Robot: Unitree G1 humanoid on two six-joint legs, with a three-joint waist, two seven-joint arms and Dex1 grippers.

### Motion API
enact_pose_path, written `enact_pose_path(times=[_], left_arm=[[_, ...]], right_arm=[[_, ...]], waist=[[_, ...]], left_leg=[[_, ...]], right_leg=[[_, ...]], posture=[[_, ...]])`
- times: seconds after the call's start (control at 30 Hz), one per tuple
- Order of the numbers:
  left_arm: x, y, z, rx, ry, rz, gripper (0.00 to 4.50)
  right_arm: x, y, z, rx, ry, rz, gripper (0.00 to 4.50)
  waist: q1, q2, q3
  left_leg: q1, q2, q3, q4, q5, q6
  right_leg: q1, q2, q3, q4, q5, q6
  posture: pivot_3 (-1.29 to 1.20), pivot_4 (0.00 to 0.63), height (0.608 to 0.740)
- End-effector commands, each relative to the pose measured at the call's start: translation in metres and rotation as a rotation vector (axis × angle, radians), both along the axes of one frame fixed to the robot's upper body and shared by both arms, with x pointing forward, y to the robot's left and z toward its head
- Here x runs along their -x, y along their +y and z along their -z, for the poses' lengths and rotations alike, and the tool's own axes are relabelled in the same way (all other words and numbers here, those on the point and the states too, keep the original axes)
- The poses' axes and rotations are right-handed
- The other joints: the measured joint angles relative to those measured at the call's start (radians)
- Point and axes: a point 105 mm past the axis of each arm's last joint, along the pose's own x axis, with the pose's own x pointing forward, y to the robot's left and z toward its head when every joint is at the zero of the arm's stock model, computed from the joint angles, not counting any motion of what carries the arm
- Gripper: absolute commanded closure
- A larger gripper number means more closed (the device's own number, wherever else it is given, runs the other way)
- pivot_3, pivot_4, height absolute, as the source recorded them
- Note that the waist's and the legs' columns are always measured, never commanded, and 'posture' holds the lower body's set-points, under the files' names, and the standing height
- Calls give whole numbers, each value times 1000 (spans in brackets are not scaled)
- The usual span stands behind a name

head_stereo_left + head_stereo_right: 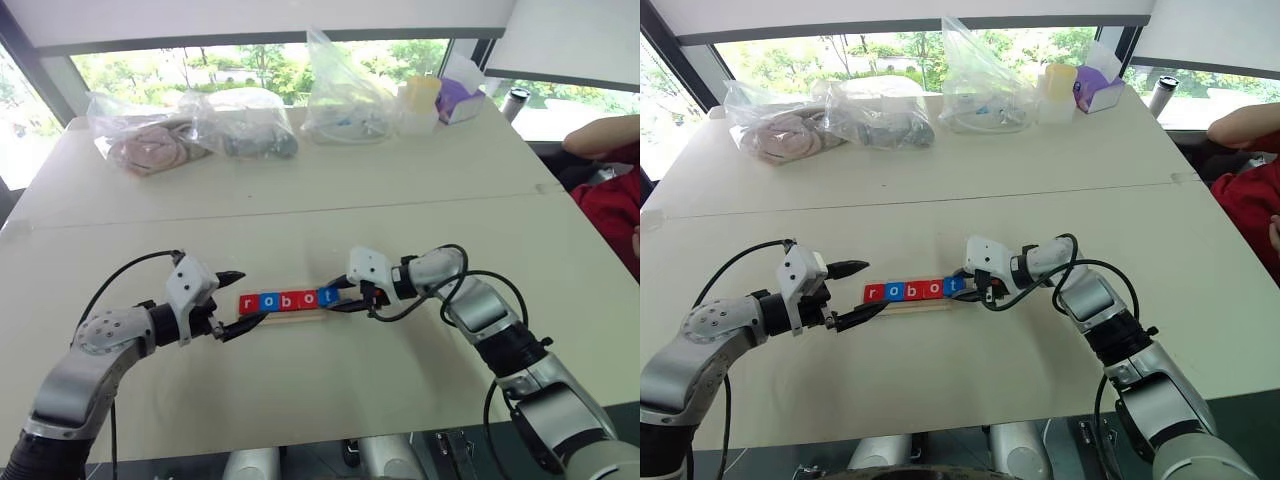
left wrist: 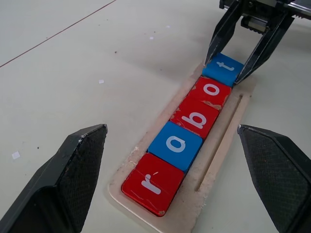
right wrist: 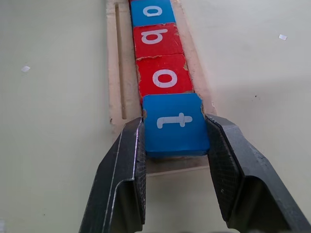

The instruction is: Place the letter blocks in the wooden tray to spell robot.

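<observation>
The wooden tray (image 2: 221, 148) lay on the pale worktop (image 1: 300, 390), near the middle of its near half, running left to right. All five letter blocks (image 1: 289, 300) sat in it in a single touching row, reading r, o, b, o, t from left to right: a red r (image 2: 153, 183), a blue o (image 2: 175, 145), a red b (image 2: 195, 118), a red o (image 2: 211, 91) and a blue t (image 3: 176, 125). A narrow groove ran along the tray's near edge beside the row.

The right gripper (image 3: 175, 145) reached in from the right end of the tray, its fingers (image 3: 127, 165) clenched on the blue t, one finger against each side edge of that tile. The tile rested at the tray's right end, touching the red o next to it.

The left gripper (image 2: 175, 160) hovered at the left end of the tray, its fingers (image 2: 73, 170) released and spread wide, one to each side of the tray end, grasping nothing and clear of the red r.

Along the far edge of the worktop stood several clear plastic bags (image 1: 340, 95) with contents, a pale yellow cup (image 1: 420, 95) and a purple box (image 1: 458, 100). A person's red sleeve (image 1: 612, 205) showed at the right edge.
</observation>
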Motion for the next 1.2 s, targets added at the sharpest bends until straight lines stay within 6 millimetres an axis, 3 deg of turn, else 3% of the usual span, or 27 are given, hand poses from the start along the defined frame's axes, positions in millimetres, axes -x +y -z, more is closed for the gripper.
enact_pose_path(times=[0.03,0.43,0.67,0.9,1.03,1.2], left_arm=[[-1,-1,-9,7,-39,0,0],[-7,3,-6,-8,-58,-28,0],[-10,6,-5,-17,-65,-36,0],[-11,8,-5,-20,-71,-41,0],[-12,8,-6,-18,-71,-41,0],[-13,6,-5,-14,-68,-36,0]], right_arm=[[0,7,-9,-10,-44,-32,3343],[3,10,-11,-37,-38,-37,3343],[-6,9,-25,-75,-120,8,121],[-7,1,-51,-202,-125,108,121],[-11,-11,-45,-183,-136,168,121],[-8,-26,-23,-60,-166,171,121]], waist=[[0,0,0],[0,0,0],[0,0,0],[1,0,0],[3,0,0],[4,0,0]], left_leg=[[0,0,0,0,0,0],[0,0,0,0,0,0],[0,0,0,1,0,0],[0,0,0,1,0,0],[0,0,0,1,0,0],[0,0,0,1,0,0]], right_leg=[[0,0,0,0,0,0],[0,0,0,1,0,0],[0,0,0,1,0,0],[0,0,0,1,0,0],[0,0,0,1,0,0],[0,0,0,1,0,0]], posture=[[0,150,740],[0,150,740],[0,150,740],[0,150,740],[0,150,740],[0,150,740]])
